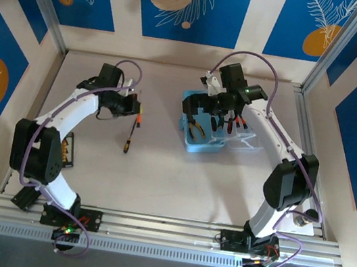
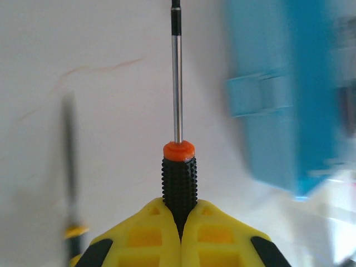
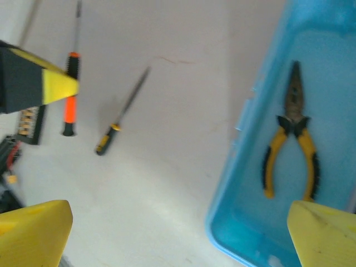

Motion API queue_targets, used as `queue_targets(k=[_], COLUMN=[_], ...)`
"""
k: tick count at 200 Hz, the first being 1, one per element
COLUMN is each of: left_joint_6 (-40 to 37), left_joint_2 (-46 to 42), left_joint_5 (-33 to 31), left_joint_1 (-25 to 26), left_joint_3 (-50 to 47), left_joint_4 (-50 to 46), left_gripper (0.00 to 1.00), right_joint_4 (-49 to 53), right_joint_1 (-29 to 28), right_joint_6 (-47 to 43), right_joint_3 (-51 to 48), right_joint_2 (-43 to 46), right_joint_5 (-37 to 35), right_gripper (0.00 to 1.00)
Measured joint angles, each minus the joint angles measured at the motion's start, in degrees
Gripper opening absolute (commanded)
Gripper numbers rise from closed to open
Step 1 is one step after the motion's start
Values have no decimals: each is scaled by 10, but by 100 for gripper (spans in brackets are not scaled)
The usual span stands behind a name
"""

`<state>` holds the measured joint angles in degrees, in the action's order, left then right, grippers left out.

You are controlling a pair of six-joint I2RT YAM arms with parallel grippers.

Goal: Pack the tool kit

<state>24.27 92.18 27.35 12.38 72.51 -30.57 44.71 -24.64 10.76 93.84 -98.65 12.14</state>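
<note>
The pale table [image 1: 156, 184] carries the whole job. On its right half lies the small rectangular translucent light-blue plastic case [image 1: 193, 146], open and flat. The right gripper [image 3: 179, 222] hovers over the case's left part, its yellow fingers spread wide and holding nothing.

Inside the case the yellow-handled steel pliers [image 3: 293, 119] are already stowed on the floor of the tray. Left of the case, the left gripper [image 2: 179, 217] is closed tight on the black knurled handle of a slim steel-shafted screwdriver with an orange collar [image 2: 179, 178]. The handle is pinched between the two yellow fingertips and the shaft points straight away from the wrist. This tool has cleared the tabletop. Just beside it, apart from both grippers, a smaller black-and-yellow-handled screwdriver [image 3: 110, 138] lies loose on the table.

The step in hand looks like the pickup of the orange-collared screwdriver, with the kit only partly packed. The next move probably calls for carrying that tool right across the open table to the case. It would then be handed over to the right gripper in the air. The right arm sits over the case, so the two arms will likely meet there for the handover. The loose screwdriver would then remain to be fetched.
</note>
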Motion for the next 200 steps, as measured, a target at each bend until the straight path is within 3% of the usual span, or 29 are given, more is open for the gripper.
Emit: queue_targets(k=[21,75,114,182,200], left_joint_6=[45,161,224,250,254], left_joint_2=[-1,23,40,50,53], left_joint_5=[73,177,208,221,223], left_joint_1=[14,65,86,89,89], left_joint_3=[6,15,15,15,13], left_joint_4=[79,256,354,397,409], left_gripper=[0,0,0,0,0], right_joint_4=[-48,-134,-155,-161,-163], right_joint_1=[-1,-7,-13,-17,-19], right_joint_6=[17,63,71,78,78], right_joint_3=[-24,-58,-57,-45,-41], right_joint_2=[14,20,13,-10,-11], right_joint_5=[35,102,128,138,138], right_gripper=[100,75,60,29,17])
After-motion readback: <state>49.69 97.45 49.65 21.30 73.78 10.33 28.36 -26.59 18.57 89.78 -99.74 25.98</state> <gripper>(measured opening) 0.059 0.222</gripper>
